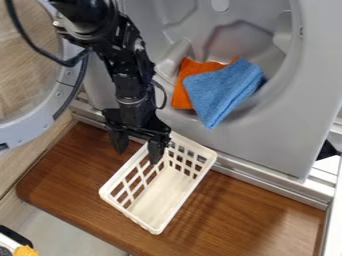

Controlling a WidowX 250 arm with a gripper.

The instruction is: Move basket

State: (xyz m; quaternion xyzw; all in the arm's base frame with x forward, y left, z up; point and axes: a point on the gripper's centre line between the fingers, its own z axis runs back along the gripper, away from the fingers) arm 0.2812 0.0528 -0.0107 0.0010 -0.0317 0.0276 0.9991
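White and latticed, one basket [159, 202] sat on the brown surface [67, 172], below two cloths, one orange [180, 95] and one blue [224, 90], at the grey machine's [287, 130] round opening. My one end effector [139, 145] hung at the basket's upper-left corner, its two fingers wide apart, one outside the rim, one over the inside (from my seat, I couldn't tell if either touched). It gripped nothing.

No readable text, labels, numbers or signs on anything.
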